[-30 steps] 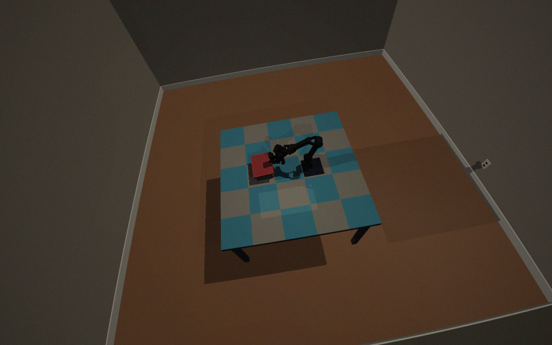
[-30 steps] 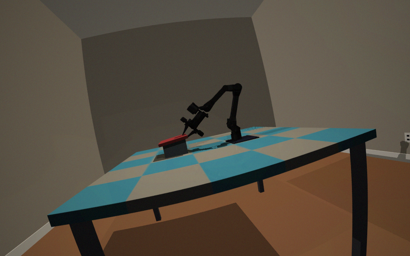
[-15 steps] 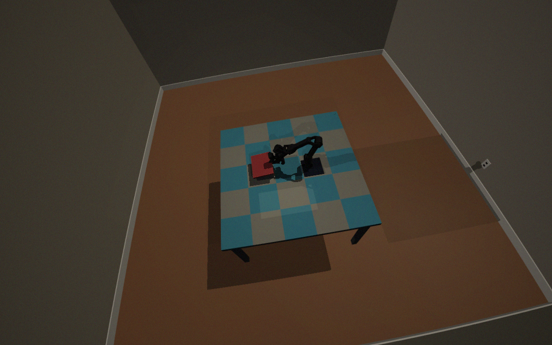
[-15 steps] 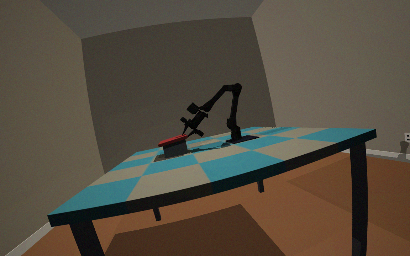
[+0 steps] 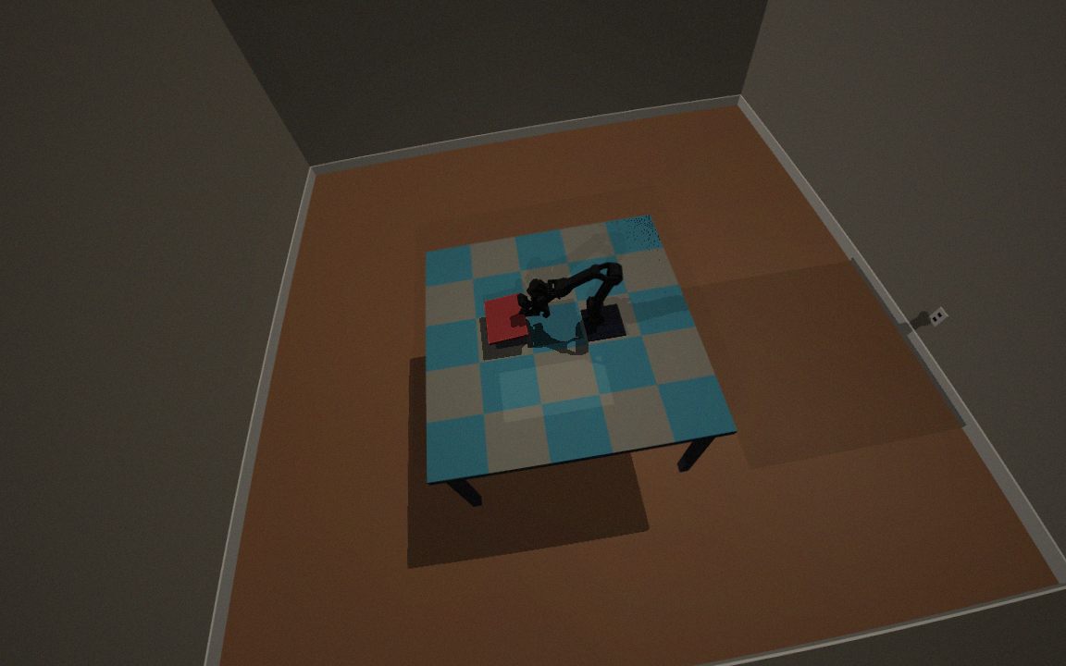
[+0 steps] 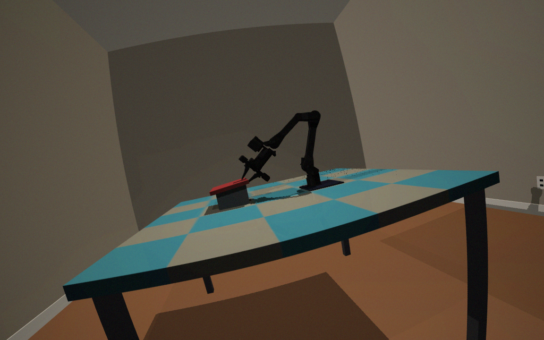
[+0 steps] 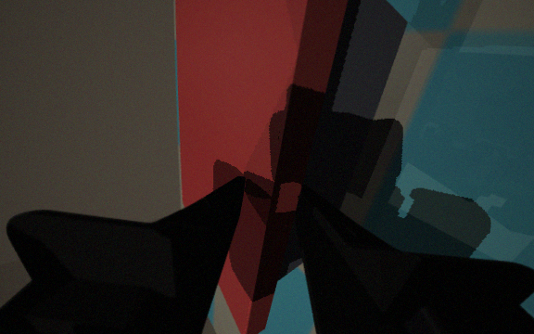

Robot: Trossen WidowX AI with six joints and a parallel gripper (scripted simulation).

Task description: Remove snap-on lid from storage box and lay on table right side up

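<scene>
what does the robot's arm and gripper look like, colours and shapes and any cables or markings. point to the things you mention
The arm [image 5: 567, 284] [image 6: 284, 131] is black, with slim links and chunky joints. Its gripper [image 5: 525, 309] [image 6: 245, 180] [image 7: 270, 187] is black too, its two wedge-like fingers tapering to narrow tips. I can't make out cables or markings in this dim light.
</scene>
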